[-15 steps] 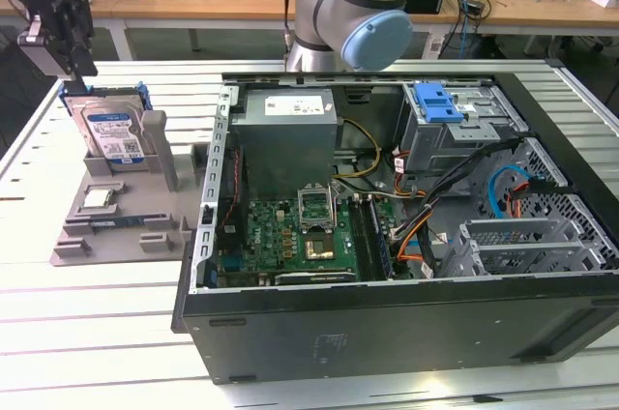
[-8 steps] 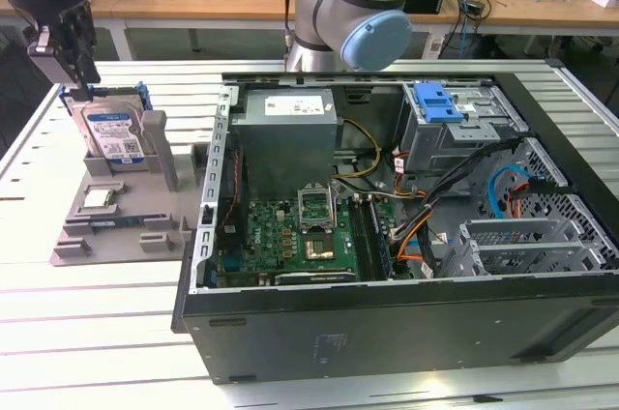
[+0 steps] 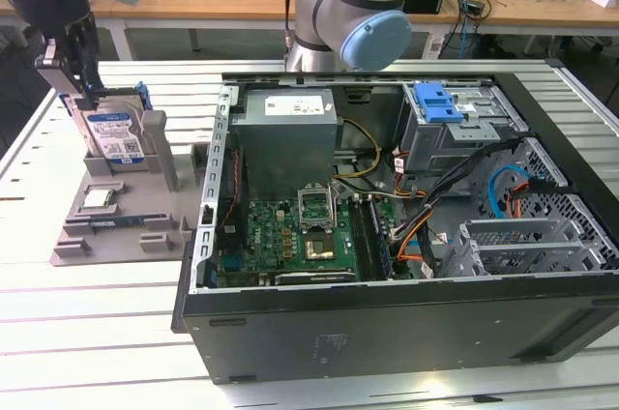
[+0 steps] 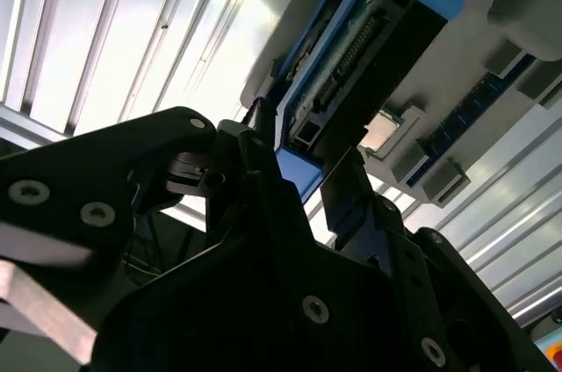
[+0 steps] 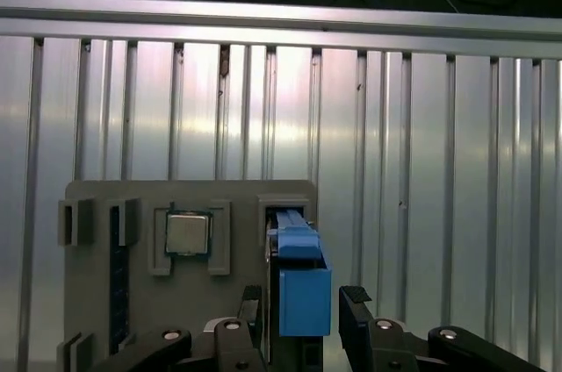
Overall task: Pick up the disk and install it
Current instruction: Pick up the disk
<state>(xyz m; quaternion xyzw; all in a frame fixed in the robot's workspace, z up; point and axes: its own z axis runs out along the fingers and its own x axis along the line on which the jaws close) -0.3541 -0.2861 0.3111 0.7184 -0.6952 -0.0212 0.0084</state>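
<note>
Fingers (image 5: 355, 311) stand spread, one on each side of the blue end of the disk (image 5: 305, 289). In the first wrist view a thin gap shows between each finger and the blue caddy, so they flank it and do not pinch it. In the second wrist view the two dark fingers (image 4: 263, 179) reach along both sides of the blue frame of the disk (image 4: 351, 65). In the exterior view the disk (image 3: 116, 136) stands upright on its edge in a slot of a grey holder (image 3: 116, 236), and its white-and-blue label faces the camera. The holder lies on the slatted metal desk (image 3: 97, 333), just beside the open computer case (image 3: 387, 323), on the exterior view's left of it. Near the disk, a small square chip (image 3: 97, 198) sits in its own recess of the holder, and the first wrist view shows the chip (image 5: 187, 233) beside the slot with the disk. Inside the case a grey power-supply box (image 3: 290, 134) sits at the far side with a green board (image 3: 290, 236) in front of it. A blue bracket (image 3: 440, 101) lies on top of the grey drive cage (image 3: 464, 130), toward the exterior view's right. The arm (image 3: 363, 33) rises behind the case.
</note>
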